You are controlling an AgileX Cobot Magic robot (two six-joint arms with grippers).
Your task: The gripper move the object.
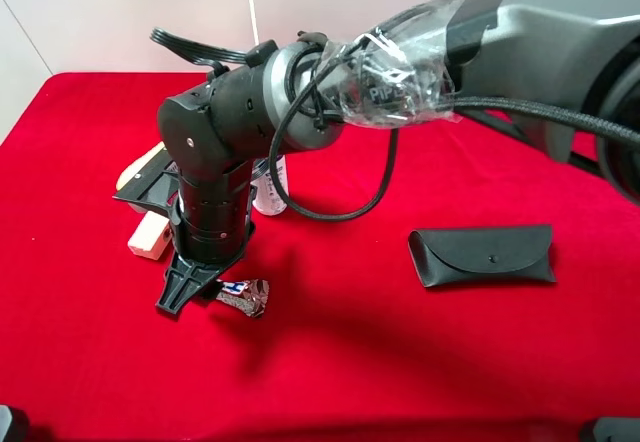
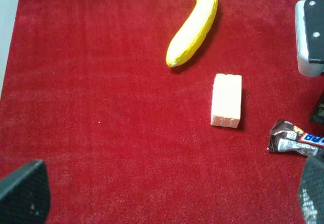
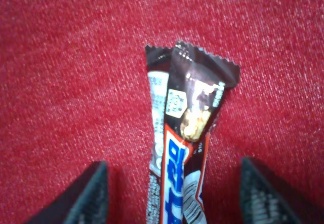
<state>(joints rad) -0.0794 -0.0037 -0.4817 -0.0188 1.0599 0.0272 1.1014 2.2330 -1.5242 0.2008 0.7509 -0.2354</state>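
The bar (image 3: 185,148) is shiny brown-and-white with crimped ends; its blue lettering is unreadable. The gripper (image 3: 177,193) straddles it, about half open, holding nothing.

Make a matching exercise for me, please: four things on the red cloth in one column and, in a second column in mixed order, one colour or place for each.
Things:
1. candy bar
2. banana
3. block
4. glasses case

Descriptions:
A. black, lying apart on the right side of the high view
B. yellow and curved
C. between the open fingers of the right tool
D. pale and rectangular

Right pairs: 1-C, 2-B, 3-D, 4-A.
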